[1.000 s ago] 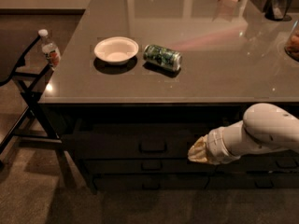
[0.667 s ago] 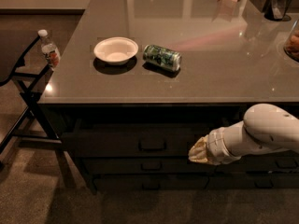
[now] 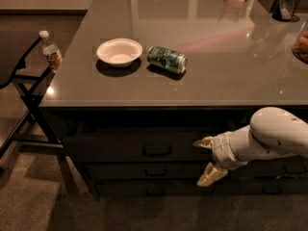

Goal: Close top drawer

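Note:
The top drawer [image 3: 115, 148] is the wide dark front just under the countertop, with a small bar handle [image 3: 157, 149] at its middle. Its front seems to stand a little forward of the drawers below, and its inside is lost in shadow. My gripper [image 3: 207, 158], on a white arm coming in from the right, is right in front of the drawer's right end, to the right of the handle. Its fingers are spread, one fingertip [image 3: 204, 142] high and one low, and hold nothing. I cannot tell whether it touches the drawer front.
Lower drawers [image 3: 156, 171] sit beneath. A white bowl [image 3: 119, 51] and a green can [image 3: 166, 59] on its side lie on the grey countertop [image 3: 226, 71]. A water bottle [image 3: 50, 52] stands on a black folding stand [image 3: 26, 97] at the left. There are dark items at the back right.
The gripper's fingers were together before and are now spread apart. The arm has stayed at about the same place in front of the drawer.

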